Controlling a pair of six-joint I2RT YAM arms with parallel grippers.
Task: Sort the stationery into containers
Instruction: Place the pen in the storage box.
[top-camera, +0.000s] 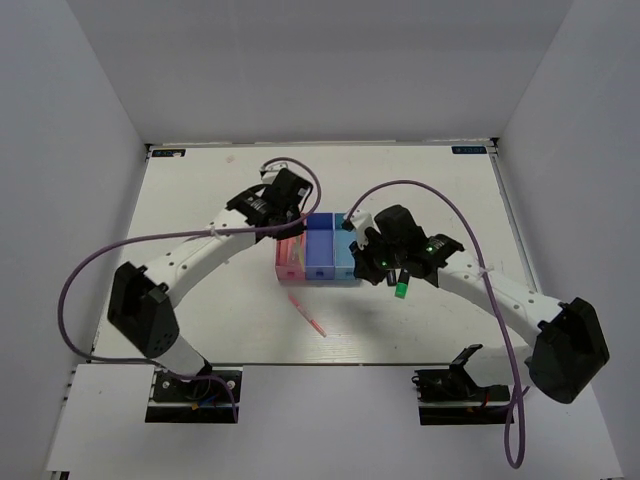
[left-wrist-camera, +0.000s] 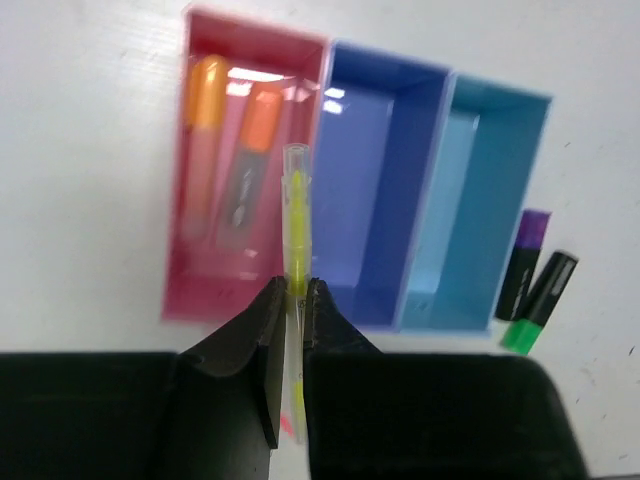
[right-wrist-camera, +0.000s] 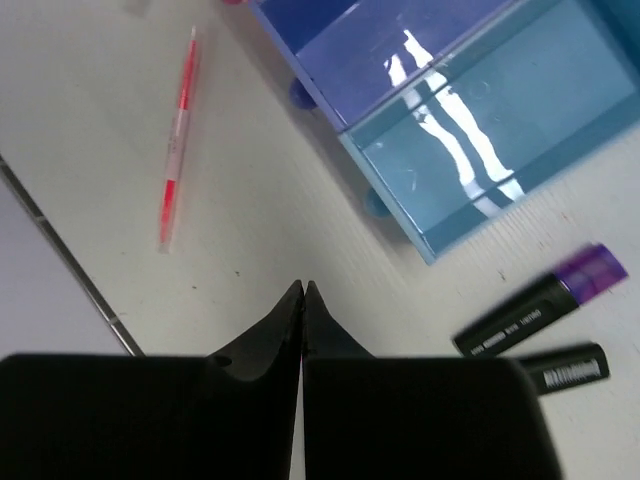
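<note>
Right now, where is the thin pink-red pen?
In the top view the thin pink-red pen lies loose on the table, just on the near side of the pink-red bin, outside all three bins.

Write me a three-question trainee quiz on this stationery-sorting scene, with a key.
1. How many black-bodied markers lie on the white table beside the light blue rectangular plastic bin?
2. Which bin holds the two orange-capped highlighters? A) pink-red bin; B) dark blue bin; C) light blue bin.
3. True or false: the left jaws are shut on a thin yellow pen.

Key: 1. two; 2. A; 3. true.
</note>
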